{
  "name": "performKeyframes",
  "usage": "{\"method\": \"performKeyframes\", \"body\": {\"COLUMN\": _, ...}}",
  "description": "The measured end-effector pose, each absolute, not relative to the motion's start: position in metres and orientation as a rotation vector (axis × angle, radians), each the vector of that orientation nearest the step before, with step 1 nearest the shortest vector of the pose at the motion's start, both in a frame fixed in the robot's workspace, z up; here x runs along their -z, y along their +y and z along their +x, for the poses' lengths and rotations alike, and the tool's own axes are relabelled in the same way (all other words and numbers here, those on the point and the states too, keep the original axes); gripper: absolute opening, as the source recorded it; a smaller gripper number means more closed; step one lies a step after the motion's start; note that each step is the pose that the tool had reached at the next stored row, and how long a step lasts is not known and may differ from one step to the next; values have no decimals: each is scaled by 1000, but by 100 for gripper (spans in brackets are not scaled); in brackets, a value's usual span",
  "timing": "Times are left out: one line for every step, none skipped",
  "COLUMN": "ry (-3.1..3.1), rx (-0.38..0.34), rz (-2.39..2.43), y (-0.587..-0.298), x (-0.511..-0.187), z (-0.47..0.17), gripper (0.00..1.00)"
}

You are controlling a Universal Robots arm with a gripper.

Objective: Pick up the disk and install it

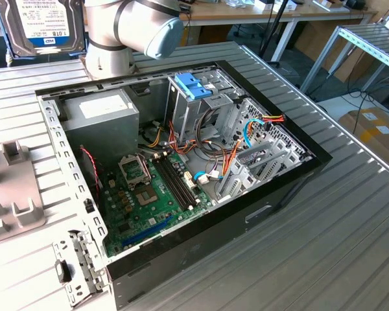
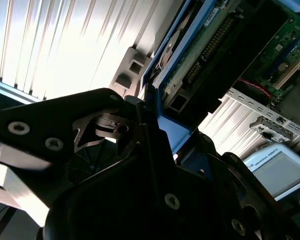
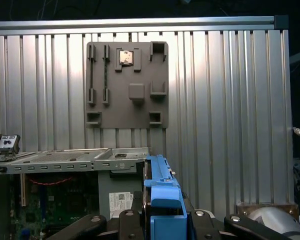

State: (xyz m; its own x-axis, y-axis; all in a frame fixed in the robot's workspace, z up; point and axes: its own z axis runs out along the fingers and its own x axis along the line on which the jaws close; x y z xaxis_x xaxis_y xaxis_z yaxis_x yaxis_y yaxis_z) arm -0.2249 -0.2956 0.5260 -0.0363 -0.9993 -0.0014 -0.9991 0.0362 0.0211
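The disk [image 1: 42, 26] is held clear of the table [image 1: 350, 253] at the exterior view's upper left, upright, with its labelled face turned to that camera and its blue frame seen along the edges; the gripper [image 3: 162, 222] is closed on it, the dark fingers [image 3: 136, 205] being pressed against both sides of the blue frame in the first wrist view, so that no gap is left beyond the disk's own thickness; in the second wrist view the disk [image 2: 200, 55] is seen edge-on, circuit-board side showing, running straight out from between the jaws, so its long axis is judged to lie in line with the gripper's reach; the open case [image 1: 272, 201] is set lower and toward the exterior view's right of the disk; the drive cage [image 1: 214, 107], topped by a paler blue latch [image 1: 193, 84], is placed well apart from the disk, beyond the grey power supply [image 1: 100, 116]; the disk is therefore judged to be picked up and not yet installed.
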Motion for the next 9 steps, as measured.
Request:
{"method": "performKeyframes", "body": {"ry": -2251, "rx": 25, "rz": 2171, "y": -296, "x": -526, "z": -224, "gripper": 37}}
{"method": "performKeyframes", "body": {"ry": -2252, "rx": 25, "rz": 2171, "y": -296, "x": -526, "z": -223, "gripper": 37}}
{"method": "performKeyframes", "body": {"ry": -2251, "rx": 25, "rz": 2171, "y": -296, "x": -526, "z": -222, "gripper": 37}}
{"method": "performKeyframes", "body": {"ry": -2251, "rx": 25, "rz": 2171, "y": -296, "x": -526, "z": -222, "gripper": 37}}
{"method": "performKeyframes", "body": {"ry": -2251, "rx": 25, "rz": 2171, "y": -296, "x": -526, "z": -221, "gripper": 37}}
{"method": "performKeyframes", "body": {"ry": -2251, "rx": 25, "rz": 2171, "y": -296, "x": -526, "z": -220, "gripper": 37}}
{"method": "performKeyframes", "body": {"ry": -2251, "rx": 25, "rz": 2171, "y": -296, "x": -526, "z": -219, "gripper": 37}}
{"method": "performKeyframes", "body": {"ry": -2251, "rx": 25, "rz": 2171, "y": -296, "x": -526, "z": -218, "gripper": 37}}
{"method": "performKeyframes", "body": {"ry": -2251, "rx": 25, "rz": 2171, "y": -296, "x": -525, "z": -216, "gripper": 37}}
